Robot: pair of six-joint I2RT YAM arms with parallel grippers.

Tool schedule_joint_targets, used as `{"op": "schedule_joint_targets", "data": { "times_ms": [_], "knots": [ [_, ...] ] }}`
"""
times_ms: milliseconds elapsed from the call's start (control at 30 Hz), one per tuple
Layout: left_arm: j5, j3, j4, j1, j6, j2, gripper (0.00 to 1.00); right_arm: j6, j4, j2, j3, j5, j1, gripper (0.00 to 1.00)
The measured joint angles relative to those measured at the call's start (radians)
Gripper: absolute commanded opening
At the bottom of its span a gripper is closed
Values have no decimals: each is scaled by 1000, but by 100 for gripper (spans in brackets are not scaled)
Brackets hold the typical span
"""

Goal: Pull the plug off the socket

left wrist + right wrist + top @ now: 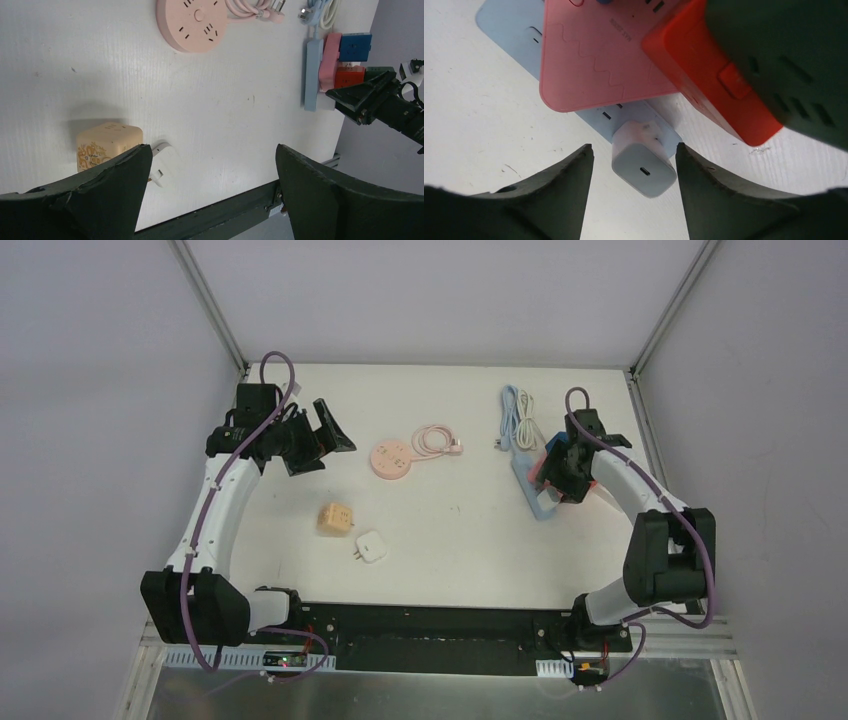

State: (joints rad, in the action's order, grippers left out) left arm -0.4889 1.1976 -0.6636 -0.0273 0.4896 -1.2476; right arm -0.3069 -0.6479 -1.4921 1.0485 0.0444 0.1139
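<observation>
The right claw (633, 146) straddles the white plug (643, 167), unclenched. One finger sits close beside the plug and the other stands off with a clear gap. The plug is seated at the end of the pale blue socket strip (509, 25), next to a pink strip (594, 60) and a red cube (709, 85). The left claw (212, 150) hangs spread wide, grasping nothing, above the white bench (460, 540), a matte surface with faint scuffs. Plain grey walls (90, 390) and aluminium posts (210, 300) enclose it.
</observation>
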Motion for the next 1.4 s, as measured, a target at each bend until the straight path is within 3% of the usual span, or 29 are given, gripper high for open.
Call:
{"op": "schedule_joint_targets", "data": {
  "times_ms": [200, 500, 567, 733, 833, 967, 1167, 1400],
  "knots": [
    [-6, 7, -1, -6, 9, 0, 96, 9, 19, -19, 0, -1, 37, 43],
    [-6, 0, 10, -53, 23, 0, 96, -69, 113, -34, -15, 6, 256, 40],
    [-3, -3, 10, -61, 24, -2, 96, -90, 121, -50, -10, 11, 314, 47],
    [2, -3, 18, -103, 32, -33, 95, -152, 103, -108, 8, 12, 426, 83],
    [2, -3, 24, -128, 39, -64, 94, -180, 66, -106, 36, 32, 428, 93],
    [2, -3, 32, -154, 48, -98, 94, -187, 25, -55, 110, 76, 414, 94],
    [2, 9, 42, -164, 57, -114, 94, -187, -18, 154, 220, 199, 349, 99],
    [3, 12, 56, -179, 74, -134, 94, -178, -72, 333, 190, 371, 127, 100]
  ]
}}
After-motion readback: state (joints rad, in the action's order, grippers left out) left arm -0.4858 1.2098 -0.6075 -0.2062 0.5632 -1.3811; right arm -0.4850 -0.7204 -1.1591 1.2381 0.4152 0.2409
